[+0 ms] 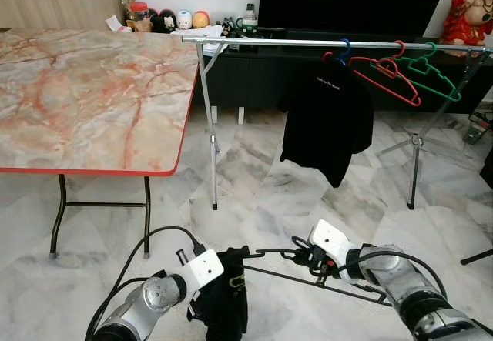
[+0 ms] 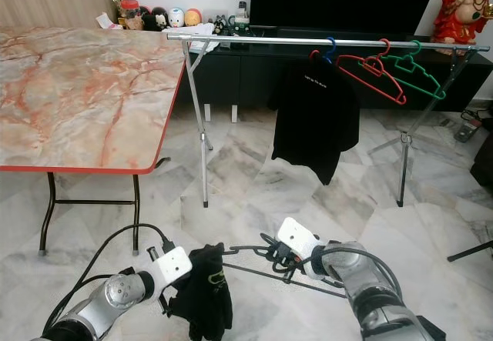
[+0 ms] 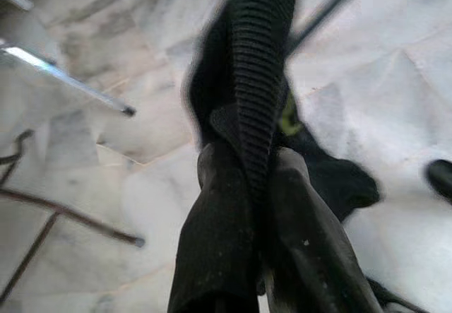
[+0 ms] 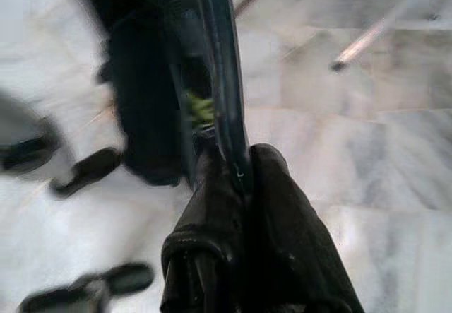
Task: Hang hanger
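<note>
low before the robot, above the marble floor (image 1: 308,179): one dark hanger (image 1: 269,253), held level between both arms. right gripper (image 4: 244,175) clamped on the hanger's thin bar, apparently to carry its weight. left gripper (image 3: 254,168) pinched shut on the ribbed edge of a black garment (image 1: 227,299) that droops from the hanger's end, likely to stop it sliding off. well ahead: clothes rail (image 1: 308,42), bearing a black shirt (image 1: 327,118), a red hanger (image 1: 385,75) and a green hanger (image 1: 431,71); bare rail remains toward the marble-topped table (image 1: 85,95), a probable hanging spot. hanger not yet hung.
</note>
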Controlling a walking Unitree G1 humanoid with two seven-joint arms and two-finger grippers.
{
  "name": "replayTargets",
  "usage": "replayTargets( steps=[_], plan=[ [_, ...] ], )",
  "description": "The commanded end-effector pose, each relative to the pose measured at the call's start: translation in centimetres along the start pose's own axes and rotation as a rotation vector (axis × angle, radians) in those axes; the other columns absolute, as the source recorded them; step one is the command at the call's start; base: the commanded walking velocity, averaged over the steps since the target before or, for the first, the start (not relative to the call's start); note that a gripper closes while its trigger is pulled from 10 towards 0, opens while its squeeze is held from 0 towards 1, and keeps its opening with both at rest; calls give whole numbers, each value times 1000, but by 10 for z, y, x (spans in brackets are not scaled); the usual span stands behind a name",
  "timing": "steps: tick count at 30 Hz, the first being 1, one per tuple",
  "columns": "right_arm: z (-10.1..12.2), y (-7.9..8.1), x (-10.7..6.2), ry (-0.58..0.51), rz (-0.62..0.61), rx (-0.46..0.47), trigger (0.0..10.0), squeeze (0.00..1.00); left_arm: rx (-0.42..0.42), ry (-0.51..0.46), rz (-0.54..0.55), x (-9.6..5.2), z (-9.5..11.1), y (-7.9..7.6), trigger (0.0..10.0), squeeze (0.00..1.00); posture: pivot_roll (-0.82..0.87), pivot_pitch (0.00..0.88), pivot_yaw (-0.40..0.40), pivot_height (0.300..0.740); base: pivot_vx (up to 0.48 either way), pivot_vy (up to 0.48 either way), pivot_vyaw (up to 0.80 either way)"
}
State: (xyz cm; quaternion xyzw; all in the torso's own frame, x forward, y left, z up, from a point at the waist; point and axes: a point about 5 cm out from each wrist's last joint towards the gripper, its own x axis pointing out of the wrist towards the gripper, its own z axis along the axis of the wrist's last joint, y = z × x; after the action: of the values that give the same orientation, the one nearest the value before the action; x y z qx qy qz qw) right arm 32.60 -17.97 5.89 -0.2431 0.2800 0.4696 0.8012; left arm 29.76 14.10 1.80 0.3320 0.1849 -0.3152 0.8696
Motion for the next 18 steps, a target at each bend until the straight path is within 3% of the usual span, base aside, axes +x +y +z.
replayTargets(
  steps=[1, 4, 7, 10, 11, 18],
  plan=[
    [-14, -2, -13, 75, 41, -64, 0, 0, -8, 91, 97, -10, -22, 14, 0, 0, 37, 70, -50, 740, 0, 0, 0],
    [-26, 8, -13, 163, 138, -130, 0, 0, -38, 88, 218, -12, -19, 30, 0, 0, 34, 69, -52, 740, 0, 0, 0],
    [-36, 11, -16, 261, 166, -228, 0, 0, -69, 83, 266, -12, -16, 38, 0, 0, 36, 71, -51, 740, 0, 0, 0],
    [-33, 9, -14, 227, 114, -166, 0, 0, -64, 87, 267, -12, -16, 39, 0, 0, 36, 71, -51, 740, 0, 0, 0],
    [-28, 9, -12, 170, 123, -122, 0, 0, -67, 106, 279, -12, -18, 39, 0, 0, 36, 72, -49, 740, 0, 0, 0],
    [-29, 11, -13, 189, 152, -148, 0, 0, -74, 127, 270, -10, -20, 32, 0, 0, 34, 72, -51, 740, 0, 0, 0]
  ],
)
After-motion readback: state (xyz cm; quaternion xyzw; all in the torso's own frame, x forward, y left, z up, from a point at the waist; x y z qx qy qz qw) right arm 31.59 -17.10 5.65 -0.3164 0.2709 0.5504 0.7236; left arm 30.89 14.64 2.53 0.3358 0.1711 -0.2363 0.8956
